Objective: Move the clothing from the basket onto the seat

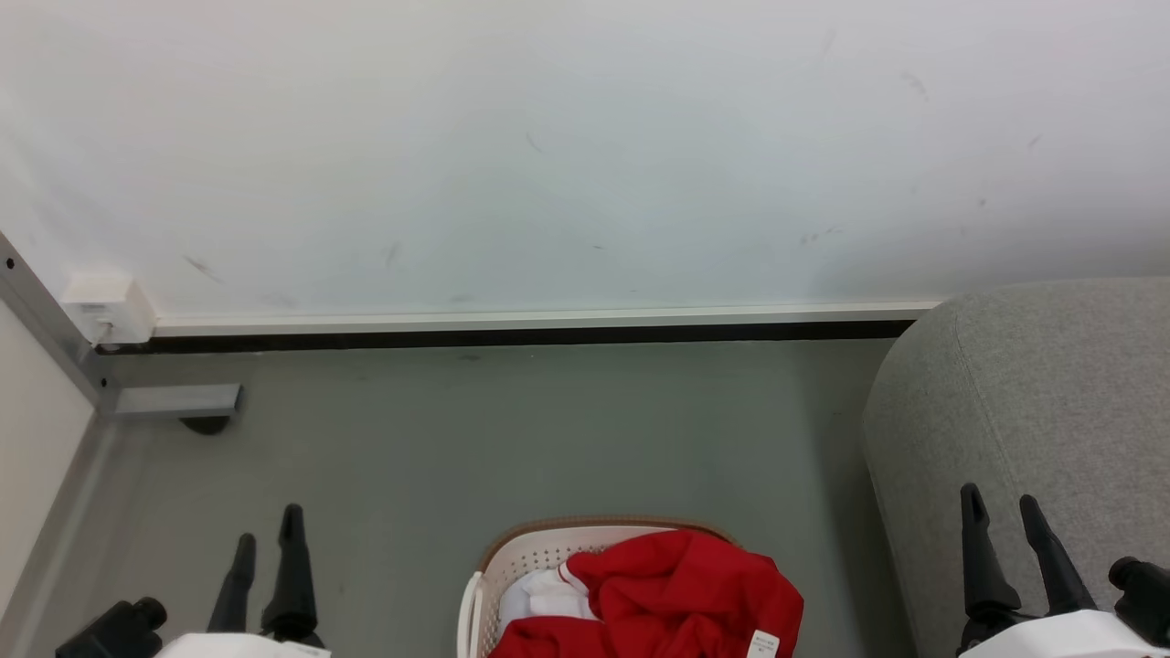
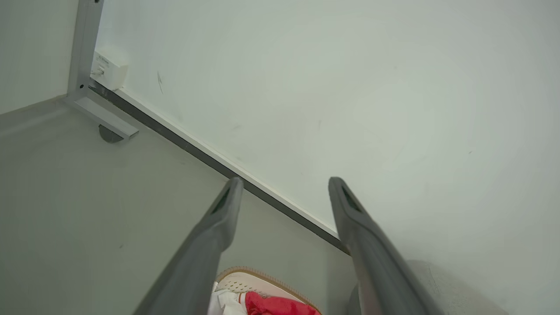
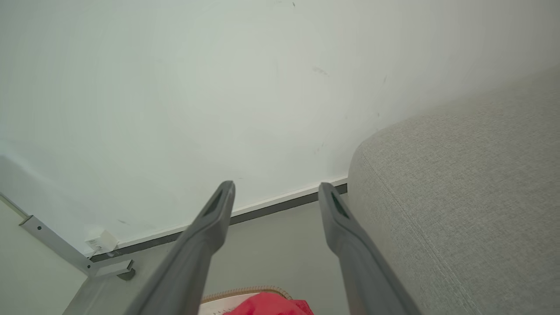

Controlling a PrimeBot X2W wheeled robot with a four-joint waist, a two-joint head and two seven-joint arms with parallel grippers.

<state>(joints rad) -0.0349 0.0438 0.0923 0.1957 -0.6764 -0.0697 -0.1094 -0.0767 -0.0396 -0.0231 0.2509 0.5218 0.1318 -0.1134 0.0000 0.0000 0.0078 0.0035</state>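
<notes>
The clothing [image 1: 667, 594] lies heaped in the basket [image 1: 526, 557], red folds piled toward its right side, a bit of white showing at the left and a small label at the near right. The basket stands on the floor [image 1: 457, 439], well out from the wall's foot, and its near part is cut off from my view, so I cannot tell how far the heap runs toward me. What I see of it stretches sideways, left to right.

The heap sits between my two arms, below both sets of fingertips and closer to my body. My right gripper [image 1: 999, 493] is released, its fingers spread and holding nothing, and it hovers at the near left edge of the seat [image 1: 1051, 393]. My left gripper [image 1: 269, 524] is likewise released and empty, over bare floor.

I judge the right arm slightly nearer the red folds, with the shorter carry to the seat. Either arm must draw back and down to reach them.
</notes>
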